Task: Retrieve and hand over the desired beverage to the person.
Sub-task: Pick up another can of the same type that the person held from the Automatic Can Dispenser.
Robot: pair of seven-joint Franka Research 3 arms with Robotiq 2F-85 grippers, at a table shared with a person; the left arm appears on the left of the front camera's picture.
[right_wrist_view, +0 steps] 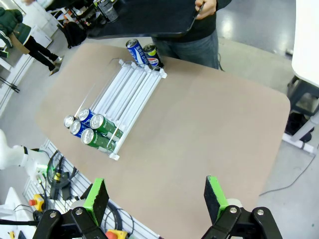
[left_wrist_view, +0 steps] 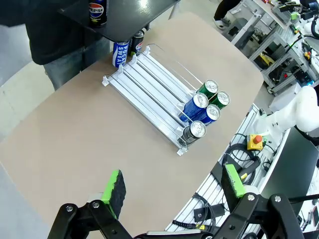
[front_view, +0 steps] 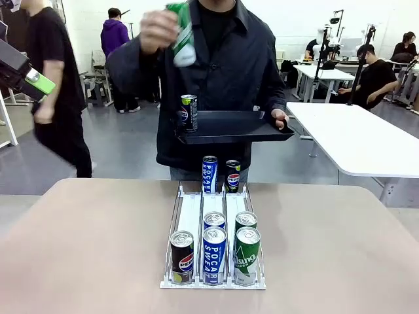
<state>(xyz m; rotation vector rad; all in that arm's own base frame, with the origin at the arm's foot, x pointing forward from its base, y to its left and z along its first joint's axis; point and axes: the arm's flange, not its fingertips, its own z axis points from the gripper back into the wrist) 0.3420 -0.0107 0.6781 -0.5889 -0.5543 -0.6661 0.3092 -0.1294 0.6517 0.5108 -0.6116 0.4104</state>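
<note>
Green can (front_view: pixel 183 36) (raised), well beyond left pincer (left_wrist_view: pixel 173 184)

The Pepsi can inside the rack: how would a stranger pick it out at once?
A white three-lane rack stands on the tan table. At its end nearest the robot, the Pepsi can stands alone in the left lane. It is black; its neighbours are blue and green.

Nine cans in all, three of each colour. One green can (front_view: pixel 183 36) is in the person's raised hand (front_view: pixel 159 29), and two green cans (front_view: pixel 247 255) are in the rack (front_view: pixel 190 219) well below it. Of the black cans (front_view: pixel 182 256), one stands on the tray (front_view: pixel 242 127) just under the hand, one in the rack and one behind it. Of the blue cans (front_view: pixel 214 255), two are in the rack and one behind it. There is one tray and one rack.
</note>
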